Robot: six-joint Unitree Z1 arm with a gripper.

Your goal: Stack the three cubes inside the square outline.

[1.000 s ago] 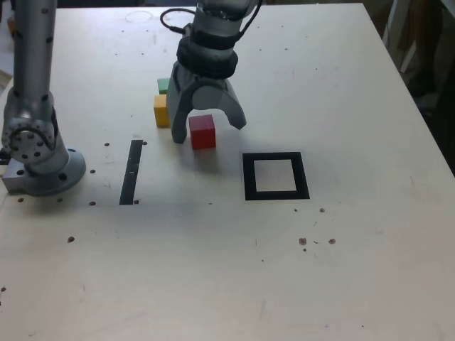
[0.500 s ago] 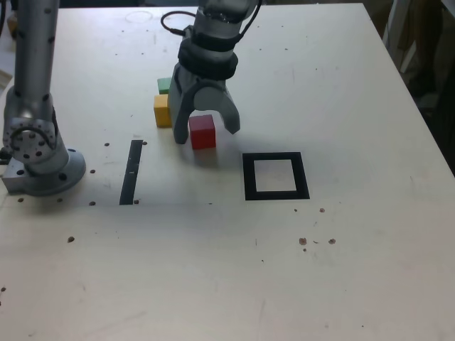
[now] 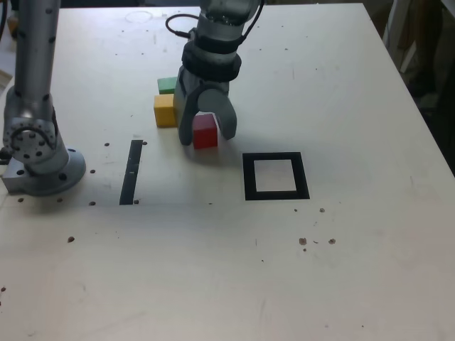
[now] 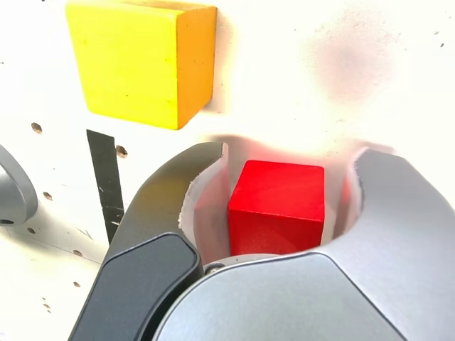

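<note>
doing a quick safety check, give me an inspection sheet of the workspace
surface: pale table, small holes and dark specks
job's things: red cube between the claw's fingers; yellow cube and green cube beside the claw; black square outline, nothing inside
clutter: nothing seen
claw: fingers apart around the red cube, grip not settled
cables: dark cable looping by the arm
surroundings: dark area past the table's edge, details unclear
</note>
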